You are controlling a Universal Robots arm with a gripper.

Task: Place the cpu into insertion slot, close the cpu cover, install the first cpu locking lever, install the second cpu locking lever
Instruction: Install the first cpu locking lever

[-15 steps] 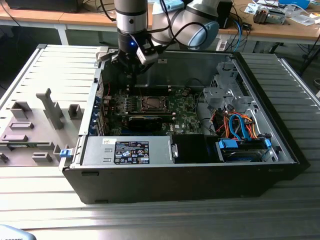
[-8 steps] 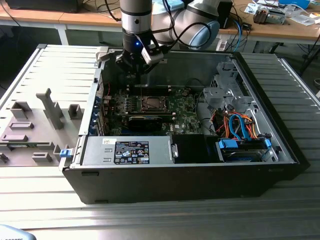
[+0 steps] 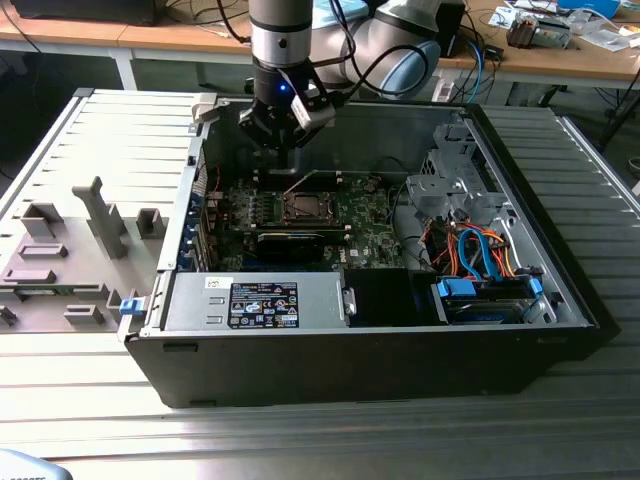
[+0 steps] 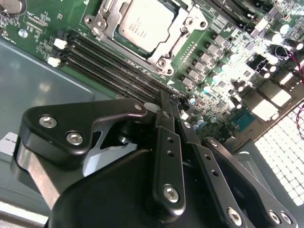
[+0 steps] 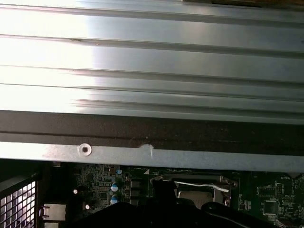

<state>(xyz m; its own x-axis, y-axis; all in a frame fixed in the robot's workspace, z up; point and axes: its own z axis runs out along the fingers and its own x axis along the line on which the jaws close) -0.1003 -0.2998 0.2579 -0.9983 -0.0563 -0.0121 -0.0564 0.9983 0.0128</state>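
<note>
The arm's gripper point(image 3: 281, 148) hangs above the far edge of the green motherboard point(image 3: 365, 225) inside the open computer case point(image 3: 400, 370), just beyond the insertion slot point(image 3: 303, 208) as the exterior view shows it; in the second wrist view the gripper point(image 4: 167, 107) has its two black fingers point(image 4: 164, 116) drawn together with nothing between them, their tips hovering over the long black memory slots point(image 4: 114, 64) beside the socket and not touching the board; the cpu point(image 4: 145, 24), a flat square with a dull silver top, lies seated in the insertion slot point(image 4: 107, 21); the cpu cover point(image 4: 178, 40), a thin silver frame with a large window, lies down flat around the chip, so the metal top shows through the opening; whether the locking levers are latched cannot be told; in the first wrist view the socket point(image 5: 197, 187) sits below the case's upper wall point(image 5: 156, 152), with ribbed metal table surface point(image 5: 152, 61) beyond it; in the exterior view a black labelled power supply box point(image 3: 260, 303) lies at the near side of the case, and blue and orange cables point(image 3: 480, 250) bunch toward the exterior view's right
</note>
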